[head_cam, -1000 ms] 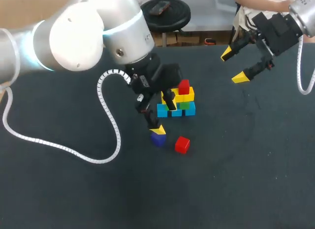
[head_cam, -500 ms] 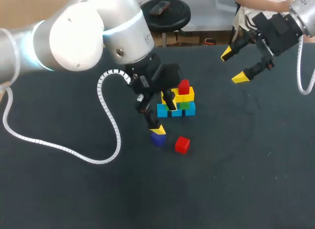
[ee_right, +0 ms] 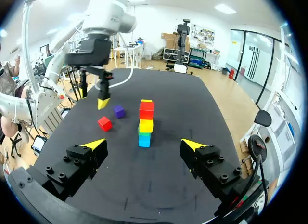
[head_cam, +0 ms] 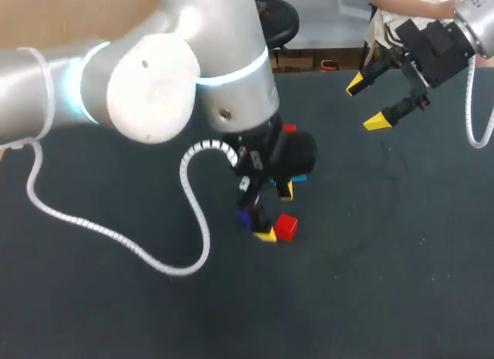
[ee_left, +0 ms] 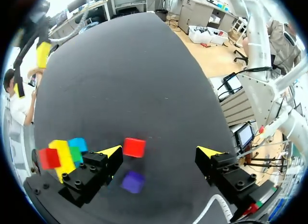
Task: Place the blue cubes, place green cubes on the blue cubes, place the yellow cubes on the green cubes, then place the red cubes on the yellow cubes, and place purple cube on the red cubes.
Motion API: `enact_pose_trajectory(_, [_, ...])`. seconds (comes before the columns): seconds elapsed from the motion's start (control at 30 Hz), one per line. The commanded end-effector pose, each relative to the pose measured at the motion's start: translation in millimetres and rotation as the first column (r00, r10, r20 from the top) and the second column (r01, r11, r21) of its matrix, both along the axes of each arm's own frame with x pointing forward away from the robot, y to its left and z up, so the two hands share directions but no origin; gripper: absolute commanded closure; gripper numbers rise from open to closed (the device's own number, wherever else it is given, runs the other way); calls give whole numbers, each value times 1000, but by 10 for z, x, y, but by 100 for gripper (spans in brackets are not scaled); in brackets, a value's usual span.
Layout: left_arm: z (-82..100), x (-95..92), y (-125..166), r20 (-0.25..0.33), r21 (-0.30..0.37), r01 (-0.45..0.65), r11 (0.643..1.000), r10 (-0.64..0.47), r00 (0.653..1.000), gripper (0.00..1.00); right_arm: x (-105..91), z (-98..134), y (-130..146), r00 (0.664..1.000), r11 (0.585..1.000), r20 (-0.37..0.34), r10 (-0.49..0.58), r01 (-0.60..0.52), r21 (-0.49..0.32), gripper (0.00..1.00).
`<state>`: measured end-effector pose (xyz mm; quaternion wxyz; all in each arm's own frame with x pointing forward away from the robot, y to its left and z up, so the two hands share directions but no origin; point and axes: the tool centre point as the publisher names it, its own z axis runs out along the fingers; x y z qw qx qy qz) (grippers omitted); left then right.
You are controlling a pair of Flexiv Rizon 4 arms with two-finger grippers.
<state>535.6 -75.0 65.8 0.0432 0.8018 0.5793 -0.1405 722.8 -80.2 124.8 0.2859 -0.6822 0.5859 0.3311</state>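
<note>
My left gripper (head_cam: 275, 213) hangs over the 2 loose cubes with its fingers spread wide and nothing held; in the left wrist view the loose red cube (ee_left: 134, 147) sits between the yellow tips, nearer the finger on the stack's side, and I cannot tell whether it touches that finger; the purple cube (ee_left: 133, 181) lies just beside the red one, back under the gripper's body.

The stack (ee_right: 145, 124) stands upright in the right wrist view, its long axis vertical: blue at the base, a thin band of green, then yellow, with 1 red cube on top pointing straight up; both loose cubes lie flat on the black table (ee_right: 159, 185), near the stack but apart from it.

From the head view my left arm hides most of the stack; only a bit of its red top and a blue corner show.

My right gripper (head_cam: 367, 103) is also wide open and empty, near the table's far edge, well apart from every cube.
</note>
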Motion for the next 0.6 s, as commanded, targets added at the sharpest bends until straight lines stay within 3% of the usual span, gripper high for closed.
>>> enact_pose_trajectory(0.03, [-111, -284, 112, 33, -13, -38, 999, 38, 999, 0, -5, 3, 0, 1000, 1000, 1, -1, 1, -1, 0])
enact_pose_trajectory(0.2, [-112, -340, 84, 57, -39, -39, 998, 41, 998, 0, -5, 3, 0, 1000, 1000, 1, -1, 1, -1, 0])
enact_pose_trajectory(0.43, [-14, -226, -76, 103, -57, 14, 998, -8, 995, 0, -5, 3, 0, 1000, 1000, 1, -1, 1, -1, 0])
enact_pose_trajectory(0.6, [-96, -83, -159, 54, -150, 60, 987, -52, 997, 0, -5, 3, 0, 1000, 1000, 1, -1, 1, -1, 0])
